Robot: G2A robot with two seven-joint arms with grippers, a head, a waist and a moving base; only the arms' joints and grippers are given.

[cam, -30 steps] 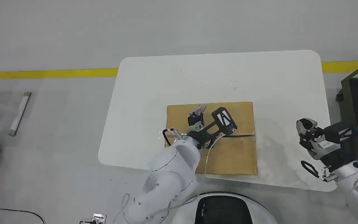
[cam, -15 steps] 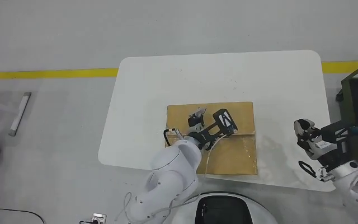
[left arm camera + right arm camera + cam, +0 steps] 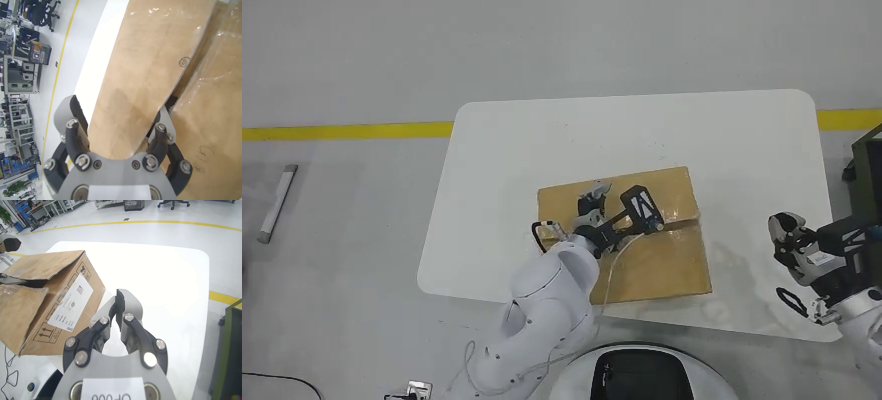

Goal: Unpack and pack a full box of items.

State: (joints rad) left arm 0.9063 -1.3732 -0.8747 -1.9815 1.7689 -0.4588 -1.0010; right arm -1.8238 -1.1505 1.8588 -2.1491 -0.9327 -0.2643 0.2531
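A brown cardboard box [image 3: 627,240] sits on the white round-cornered desk [image 3: 542,150], midway along the edge nearest the robot. The left tool [image 3: 615,207] is over the box top. One of its fingers [image 3: 164,121] is under the edge of the far flap [image 3: 143,66], at the seam with the near flap [image 3: 211,98]. The right tool [image 3: 117,302] is over the desk's right front corner, well apart from the box. A yellow floor line [image 3: 342,130] runs behind the desk, and a dark green cabinet [image 3: 870,170] stands to its right.

A white label [image 3: 70,303], its print too small to read, and two upright arrows [image 3: 43,333] stand on the side of the box [image 3: 22,306]. A round stamp [image 3: 184,62] marks its flap [image 3: 143,72].
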